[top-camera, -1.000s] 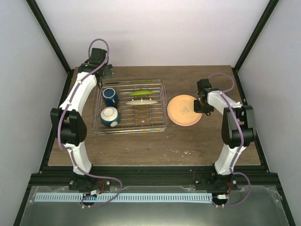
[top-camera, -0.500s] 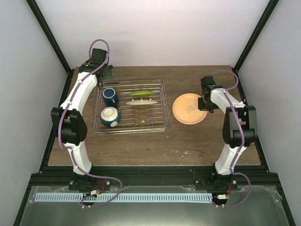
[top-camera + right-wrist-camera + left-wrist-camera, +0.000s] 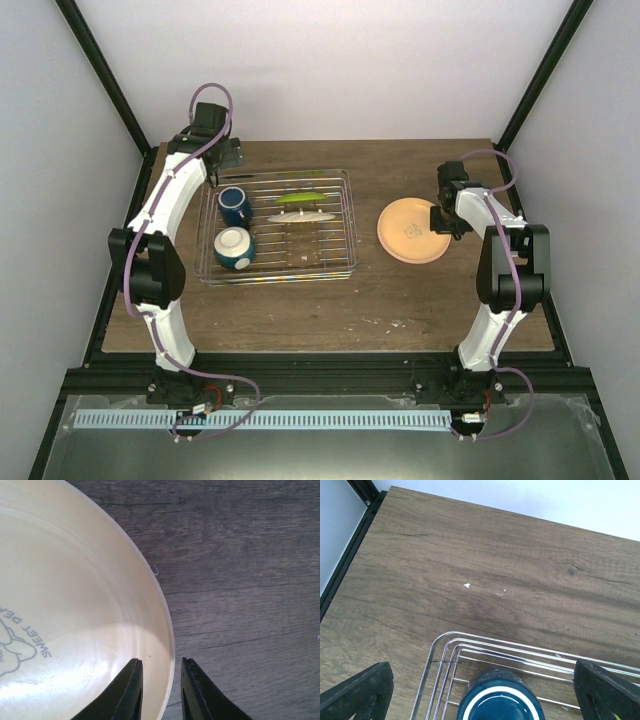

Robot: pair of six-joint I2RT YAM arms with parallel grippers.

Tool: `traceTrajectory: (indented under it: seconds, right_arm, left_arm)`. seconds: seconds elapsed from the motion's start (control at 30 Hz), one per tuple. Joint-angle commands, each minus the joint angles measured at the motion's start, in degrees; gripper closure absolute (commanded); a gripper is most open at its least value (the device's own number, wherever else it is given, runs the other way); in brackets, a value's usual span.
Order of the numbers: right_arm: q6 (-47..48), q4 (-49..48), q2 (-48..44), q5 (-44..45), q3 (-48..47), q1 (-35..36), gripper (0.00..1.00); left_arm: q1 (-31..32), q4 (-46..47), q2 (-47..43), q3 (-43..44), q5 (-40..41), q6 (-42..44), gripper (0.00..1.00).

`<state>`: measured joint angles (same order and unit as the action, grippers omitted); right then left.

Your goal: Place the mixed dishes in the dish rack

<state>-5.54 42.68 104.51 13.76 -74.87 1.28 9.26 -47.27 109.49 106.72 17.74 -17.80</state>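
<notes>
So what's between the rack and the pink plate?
Nothing. In the top view only a bare strip of table separates the rack from the pink plate, and the two don't touch.

A silver wire rack [image 3: 352, 235] sits left of centre on the table [image 3: 300, 310]. Inside, a dark blue mug [image 3: 235, 205] and a teal bowl [image 3: 233, 247] stand upside down at its left end. A green plate [image 3: 300, 198] and a cream plate [image 3: 305, 216] seem to stand on edge. A salmon plate [image 3: 413, 230] lies flat near the table's right edge.
</notes>
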Motion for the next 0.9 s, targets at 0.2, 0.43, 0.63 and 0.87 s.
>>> traceTrajectory:
  seconds: [0.2,0.43,0.63,0.87]
  right_arm:
    - [0.6,-2.5,1.8,0.9,0.4,-0.8,0.78]
    - [0.7,-3.9,2.6,0.5,1.3,-1.9,0.78]
    - [1.0,-4.4,2.6,0.3,1.1,-2.3,0.81]
    - [1.3,-4.4,2.6,0.3,0.8,-2.3,0.96]
  left_arm:
    - [-0.1,-0.4,0.5,1.5,0.0,-0.1,0.0]
    - [0.0,-0.5,0.7,1.8,0.4,0.2,0.0]
    - [0.0,-1.0,1.3,3.0,0.4,0.3,0.0]
    - [-0.1,-1.2,2.0,3.6,0.4,0.3,0.0]
